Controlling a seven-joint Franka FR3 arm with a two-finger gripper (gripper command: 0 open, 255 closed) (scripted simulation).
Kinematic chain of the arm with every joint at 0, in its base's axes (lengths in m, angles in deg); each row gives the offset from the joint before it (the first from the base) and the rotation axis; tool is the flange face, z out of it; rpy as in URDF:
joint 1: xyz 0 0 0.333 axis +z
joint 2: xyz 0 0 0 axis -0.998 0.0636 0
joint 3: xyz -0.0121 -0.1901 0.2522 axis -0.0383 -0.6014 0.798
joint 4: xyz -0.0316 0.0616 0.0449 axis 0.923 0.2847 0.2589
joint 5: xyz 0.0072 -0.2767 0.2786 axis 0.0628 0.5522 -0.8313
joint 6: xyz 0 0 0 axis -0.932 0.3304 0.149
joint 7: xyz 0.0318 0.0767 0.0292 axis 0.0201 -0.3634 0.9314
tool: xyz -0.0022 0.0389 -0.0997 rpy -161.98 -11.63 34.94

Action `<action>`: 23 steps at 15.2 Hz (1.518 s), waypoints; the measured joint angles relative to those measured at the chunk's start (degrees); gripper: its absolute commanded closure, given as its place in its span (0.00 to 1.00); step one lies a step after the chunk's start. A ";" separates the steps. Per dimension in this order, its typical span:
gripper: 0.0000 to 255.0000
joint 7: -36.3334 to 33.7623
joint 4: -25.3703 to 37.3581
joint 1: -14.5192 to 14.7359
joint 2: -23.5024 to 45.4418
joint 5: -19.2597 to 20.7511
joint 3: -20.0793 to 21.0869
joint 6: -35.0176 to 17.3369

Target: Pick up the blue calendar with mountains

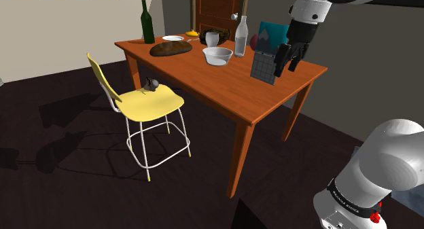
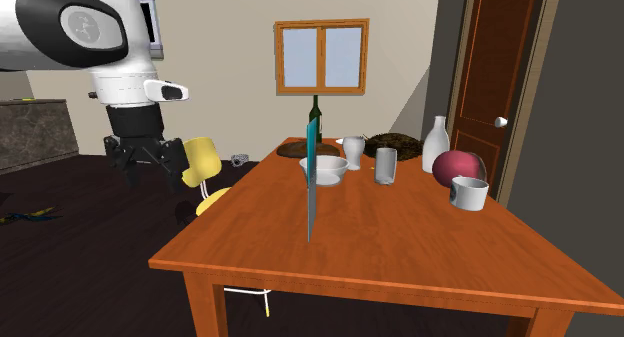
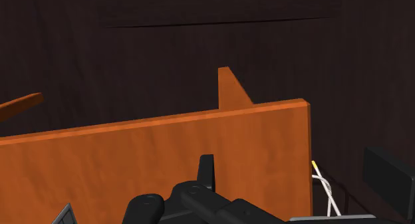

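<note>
The calendar (image 1: 266, 52) stands upright on the wooden table (image 1: 224, 81), near the edge at the shoulder view's right. It has a blue mountain picture on top and a grey date grid below. In the second exterior view the calendar (image 2: 311, 180) shows edge-on as a thin blue sheet at mid-table. My black gripper (image 1: 285, 66) hangs open well apart from it, toward the shoulder view's right, holding nothing. In the second exterior view my gripper (image 2: 150, 173) is off the table's left side, well apart from the calendar. In the wrist view one finger (image 3: 207, 168) hangs over the table (image 3: 166, 149).
A white bowl (image 1: 217, 56), a clear bottle (image 1: 241, 36), a mug (image 1: 213, 39), a bread loaf (image 1: 171, 48), a plate (image 1: 173, 38) and a green bottle (image 1: 147, 22) share the table behind the calendar. A yellow chair (image 1: 146, 102) stands at the shoulder view's left. The floor is dark.
</note>
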 measured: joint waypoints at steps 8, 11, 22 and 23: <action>0.00 7.37 9.69 -1.90 8.06 3.32 -5.97 1.31; 0.00 10.76 15.55 -2.46 12.16 4.21 -8.49 2.83; 0.00 24.16 42.22 -4.24 31.45 3.23 -17.74 9.54; 0.00 25.33 45.42 -4.48 33.74 2.65 -18.51 10.48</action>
